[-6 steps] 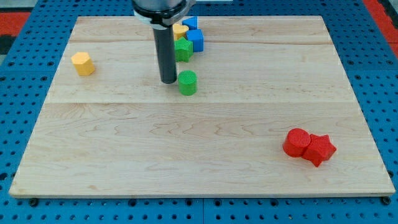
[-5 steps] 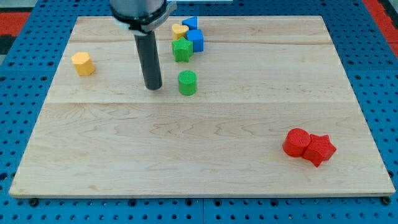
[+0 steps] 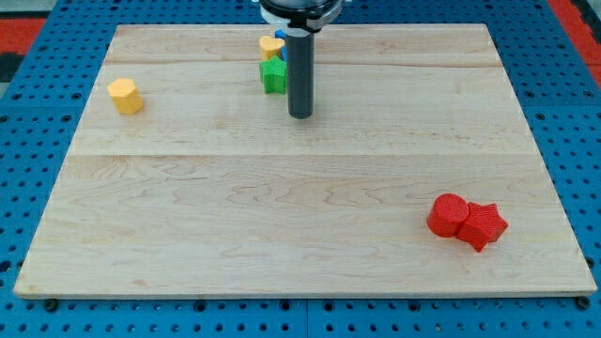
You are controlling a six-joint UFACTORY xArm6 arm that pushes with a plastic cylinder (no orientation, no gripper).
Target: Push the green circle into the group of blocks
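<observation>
My tip (image 3: 300, 115) rests on the wooden board (image 3: 282, 207) just right of and below a cluster of blocks near the view's top. In that cluster I see a green block (image 3: 273, 76) and a yellow block (image 3: 270, 44) above it. The rod stands in front of the cluster's right side and hides part of what is there. The green circle does not show anywhere; it may be behind the rod.
A yellow block (image 3: 125, 96) sits alone at the view's left. A red round block (image 3: 447, 215) and a red star-like block (image 3: 484, 225) touch each other at the lower right.
The rod moved from left of the green circle to the right and up. The green circle and parts of the blue blocks, seen before, are now out of sight behind the rod.
</observation>
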